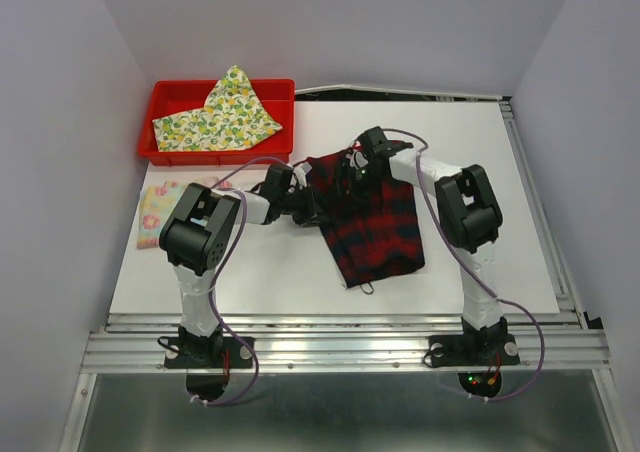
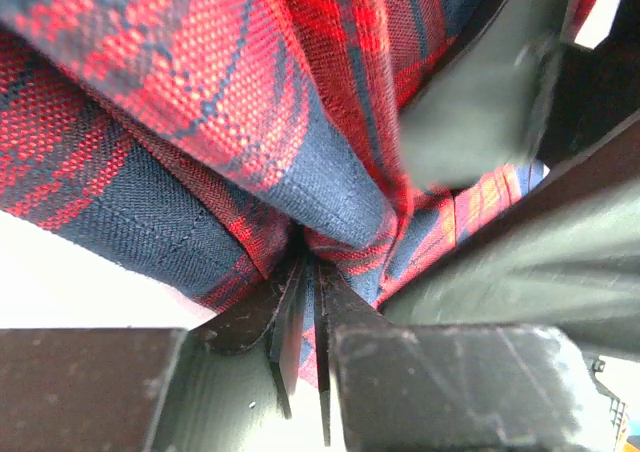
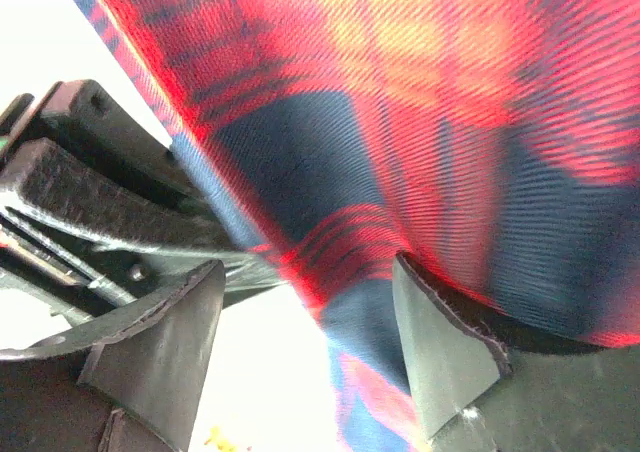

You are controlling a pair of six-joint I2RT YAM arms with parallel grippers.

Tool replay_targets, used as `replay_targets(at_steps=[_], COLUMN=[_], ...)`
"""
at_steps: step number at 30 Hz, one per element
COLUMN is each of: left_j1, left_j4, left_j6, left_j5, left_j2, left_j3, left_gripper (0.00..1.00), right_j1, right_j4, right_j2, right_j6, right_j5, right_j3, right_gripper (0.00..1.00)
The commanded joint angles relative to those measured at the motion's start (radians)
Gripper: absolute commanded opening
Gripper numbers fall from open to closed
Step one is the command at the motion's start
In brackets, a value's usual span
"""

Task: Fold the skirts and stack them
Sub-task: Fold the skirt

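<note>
The red-and-black plaid skirt lies in the middle of the white table, its far left edge lifted. My left gripper is shut on that edge; the left wrist view shows the cloth pinched between the closed jaws. My right gripper is at the skirt's left edge, jaws open, with plaid cloth hanging between the fingers. The lemon-print skirt lies in the red tray. The pastel floral skirt lies at the left edge of the table, partly hidden by my left arm.
The red tray stands at the back left corner. The white table top ends at a metal rail near the arm bases. Grey walls close in on the left, right and back.
</note>
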Motion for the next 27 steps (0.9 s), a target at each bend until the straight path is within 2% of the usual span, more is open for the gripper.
replay_targets(at_steps=[1, 6, 10, 13, 15, 17, 18, 22, 24, 27], left_j1=[0.005, 0.004, 0.004, 0.004, 0.005, 0.014, 0.019, 0.028, 0.024, 0.004], left_j4=[-0.051, -0.025, -0.034, -0.077, -0.1, -0.102, -0.102, -0.105, -0.108, -0.088], left_j6=[0.039, 0.068, 0.083, 0.09, 0.103, 0.117, 0.117, 0.137, 0.123, 0.099], left_j5=[-0.074, -0.029, -0.055, -0.036, -0.04, -0.045, -0.036, -0.017, 0.015, 0.055], left_j2=[0.032, 0.044, 0.07, 0.128, 0.113, 0.034, -0.004, -0.195, -0.276, -0.312], left_j3=[0.003, 0.034, 0.151, 0.265, 0.294, 0.269, 0.224, 0.073, -0.021, -0.1], left_gripper=[0.22, 0.23, 0.24, 0.25, 0.29, 0.33, 0.39, 0.46, 0.46, 0.38], right_j1=[-0.031, -0.031, -0.031, -0.031, -0.031, -0.022, -0.013, 0.035, 0.073, 0.119], right_j4=[-0.103, -0.234, -0.256, -0.259, -0.298, -0.292, -0.285, -0.219, -0.207, -0.2], right_j2=[-0.075, -0.212, -0.316, -0.346, -0.343, -0.352, -0.371, -0.439, -0.457, -0.462], right_j6=[-0.204, -0.442, -0.503, -0.547, -0.541, -0.535, -0.523, -0.516, -0.478, -0.444], right_j5=[0.089, 0.223, 0.33, 0.376, 0.361, 0.338, 0.344, 0.372, 0.363, 0.352], right_j3=[0.139, 0.141, 0.012, -0.017, 0.0, -0.016, -0.031, -0.137, -0.175, -0.201], right_gripper=[0.74, 0.74, 0.73, 0.71, 0.7, 0.67, 0.65, 0.61, 0.57, 0.55])
